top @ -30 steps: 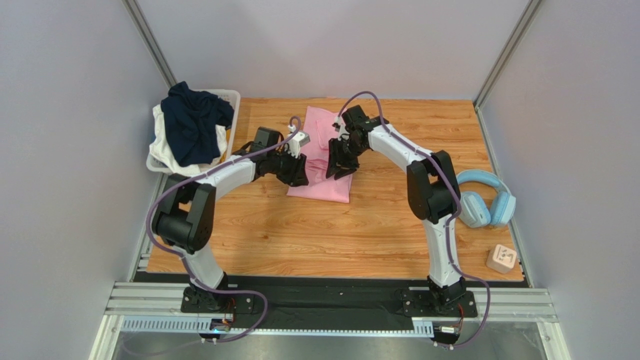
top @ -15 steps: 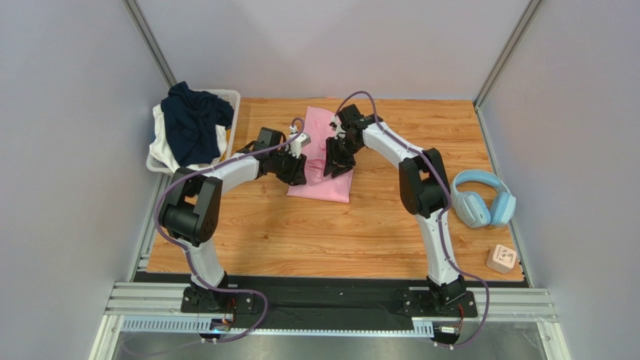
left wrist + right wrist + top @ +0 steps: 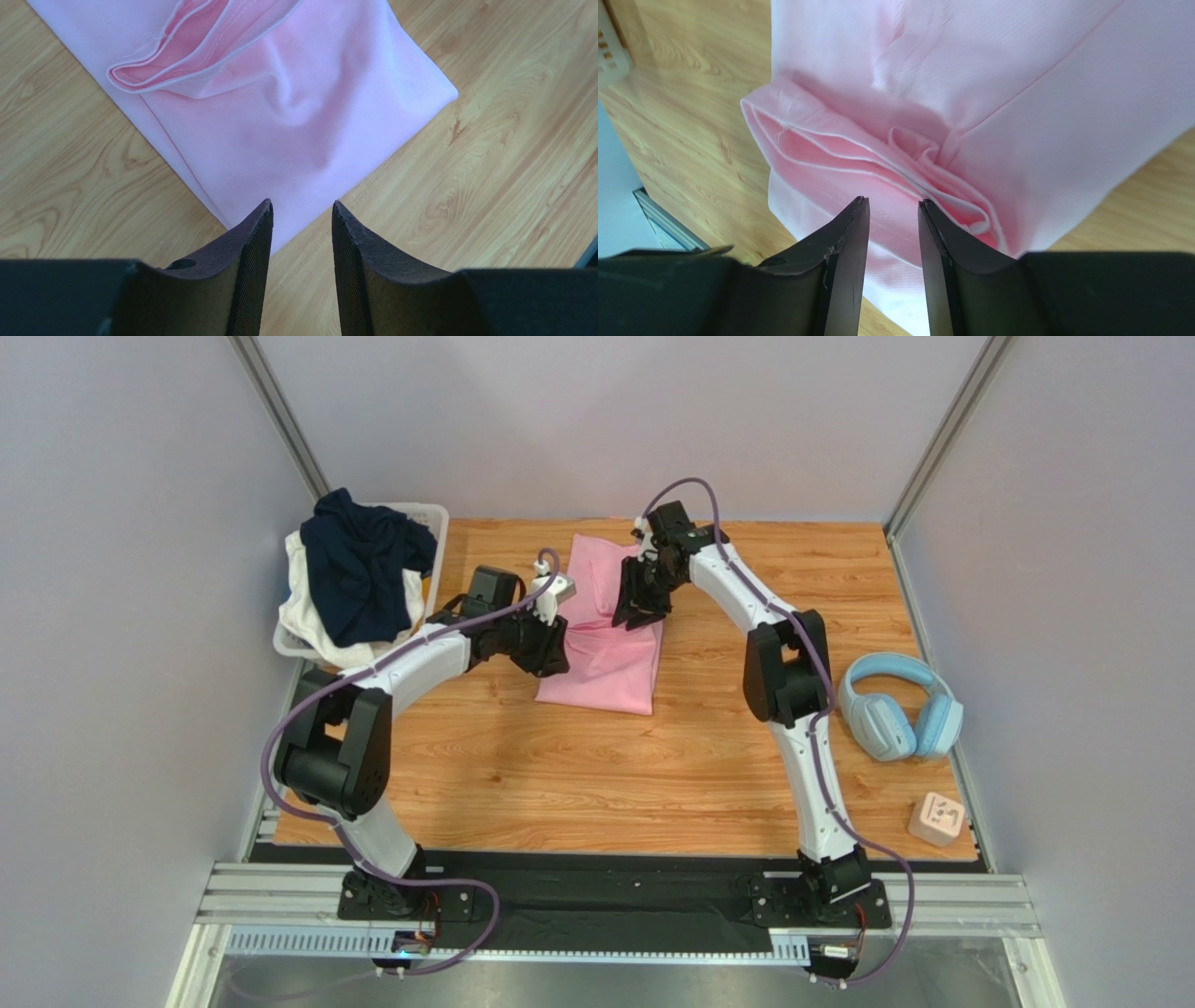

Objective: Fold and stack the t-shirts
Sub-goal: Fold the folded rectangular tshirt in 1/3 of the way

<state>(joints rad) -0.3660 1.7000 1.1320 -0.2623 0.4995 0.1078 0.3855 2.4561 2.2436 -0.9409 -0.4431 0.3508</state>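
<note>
From above, the pink t-shirt [image 3: 606, 651] is seen folded into a long strip on the tabletop [image 3: 561, 770]. The left tool [image 3: 550, 647] is placed at its 9 o'clock edge and the right tool [image 3: 634, 602] over its 1 o'clock part. The navy t-shirt [image 3: 358, 567] is heaped on the basket [image 3: 432, 515], at 10 o'clock from the pink one.

In the left wrist view, the left tool [image 3: 300, 206] is set narrow, with nothing gripped. The pink t-shirt [image 3: 302, 112] is spread at 12 o'clock from it, one corner reaching just under the tips.

In the right wrist view, the right tool [image 3: 892, 203] is likewise set narrow and empty. A layered fold of the pink t-shirt [image 3: 1018, 105] lies directly at 12 o'clock, close beyond the tips.
</note>
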